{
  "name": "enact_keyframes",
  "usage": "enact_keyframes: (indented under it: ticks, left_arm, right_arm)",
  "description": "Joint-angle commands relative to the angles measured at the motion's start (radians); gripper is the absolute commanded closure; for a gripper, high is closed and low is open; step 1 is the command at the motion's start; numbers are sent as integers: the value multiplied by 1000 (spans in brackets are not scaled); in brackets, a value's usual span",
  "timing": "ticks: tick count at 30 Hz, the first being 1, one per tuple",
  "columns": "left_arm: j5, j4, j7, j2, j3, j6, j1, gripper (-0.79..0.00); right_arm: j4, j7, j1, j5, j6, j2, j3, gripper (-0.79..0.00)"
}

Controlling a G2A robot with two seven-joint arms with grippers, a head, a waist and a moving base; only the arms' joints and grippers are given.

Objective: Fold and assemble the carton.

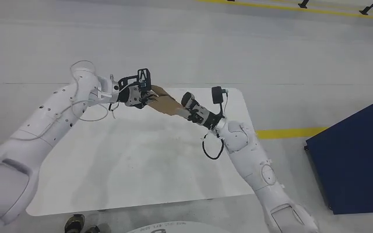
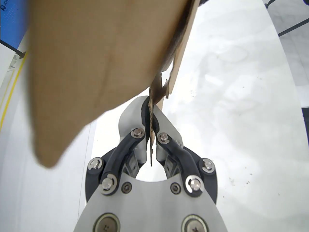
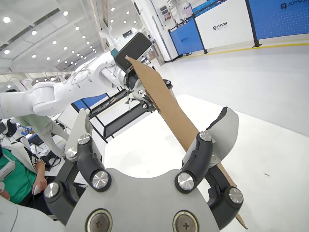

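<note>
Flat brown cardboard carton (image 1: 166,105), likely light and bendy, above white counter (image 1: 145,169); left fingers (image 2: 131,118) pinch its edge, right fingers (image 3: 228,131) spread apart

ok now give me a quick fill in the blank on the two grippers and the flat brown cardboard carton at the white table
1. The left gripper is ___ on an edge of the flat brown cardboard carton.
2. The right gripper has its fingers spread ___, not clamped on the carton.
3. The carton is held ___ the white table, not lying on it.

Missing words: shut; open; above
</note>
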Motion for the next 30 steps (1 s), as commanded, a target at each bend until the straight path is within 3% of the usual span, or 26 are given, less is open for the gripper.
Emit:
enact_keyframes:
  ticks: [1, 5, 7, 12, 18, 21, 30]
  left_arm:
    - [1, 5, 7, -1, 3, 0, -2, 0]
    - [1, 10, 17, -2, 9, 0, -6, 0]
    - [-3, 13, 25, -2, 11, 0, -7, 0]
    - [-88, 33, 60, -1, 26, 0, -3, 0]
    - [-174, 48, 60, 12, 74, 0, -31, 0]
    - [-207, 42, 64, 19, 105, 0, -41, 0]
    - [-95, 21, 78, 42, 180, 0, -92, 0]
  right_arm:
    - [-9, -10, -12, -18, 0, 2, 13, -696]
    - [-16, -33, -27, -16, 4, 5, 40, -717]
    - [-18, -46, -32, -18, 11, 7, 54, -785]
    - [-23, -80, -49, -76, 48, 9, 84, -785]
    - [11, -60, -44, -116, 70, 13, 102, -680]
    - [17, -39, -32, -162, 97, 14, 98, -677]
    - [-17, -141, -48, -344, 176, 15, 119, -711]
